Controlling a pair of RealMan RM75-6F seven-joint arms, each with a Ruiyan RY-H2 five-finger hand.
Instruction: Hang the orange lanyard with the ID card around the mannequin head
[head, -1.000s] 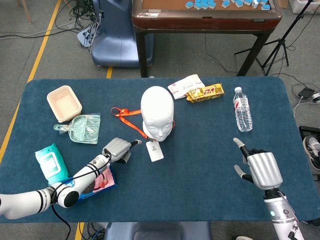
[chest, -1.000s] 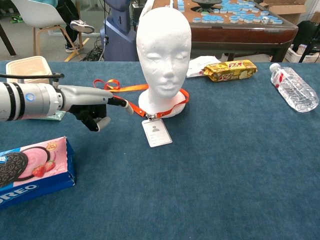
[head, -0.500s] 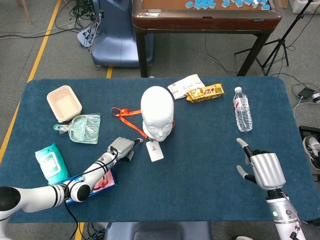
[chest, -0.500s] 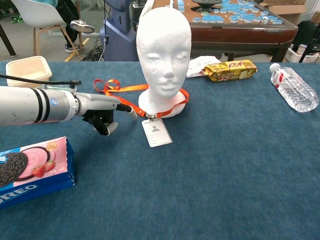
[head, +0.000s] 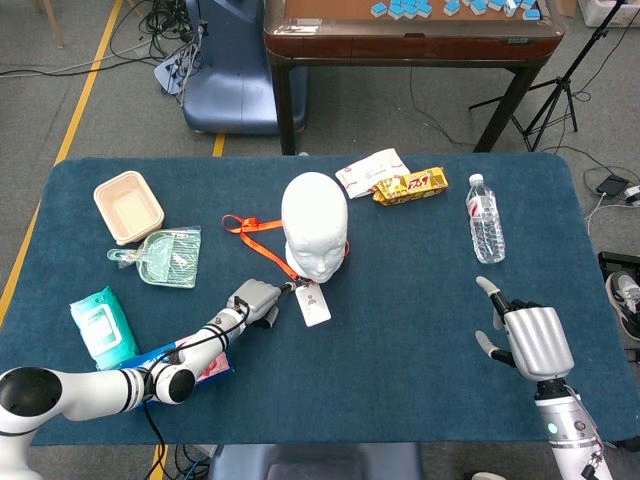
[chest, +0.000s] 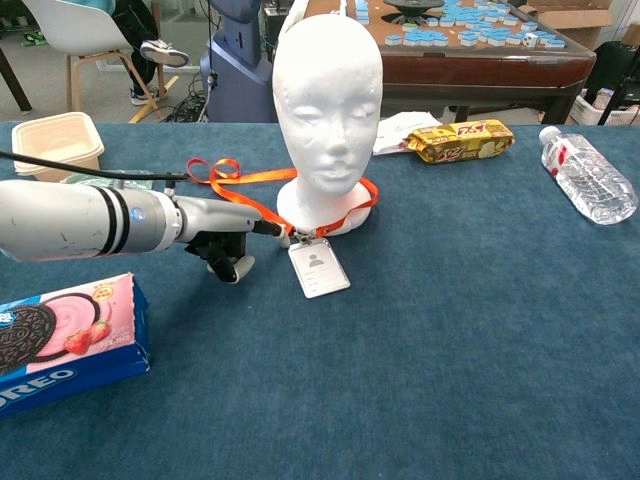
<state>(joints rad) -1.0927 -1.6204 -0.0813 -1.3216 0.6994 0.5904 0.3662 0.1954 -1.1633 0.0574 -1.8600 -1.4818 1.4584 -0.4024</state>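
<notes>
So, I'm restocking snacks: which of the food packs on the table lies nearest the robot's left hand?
The blue Oreo box, beside the left hand's forearm. The yellow snack pack and the white packet lie behind the mannequin head.

White foam mannequin head (chest: 328, 110), upright near the middle of the blue table (chest: 470, 340), face toward the chest camera. Orange lanyard (chest: 240, 185) wrapped around the neck base, low at the front right, with a loose loop trailing flat on the cloth to the left. White ID card (chest: 320, 268) with a grey figure icon, flat on the table just in front of the base, clipped to the strap.
</notes>
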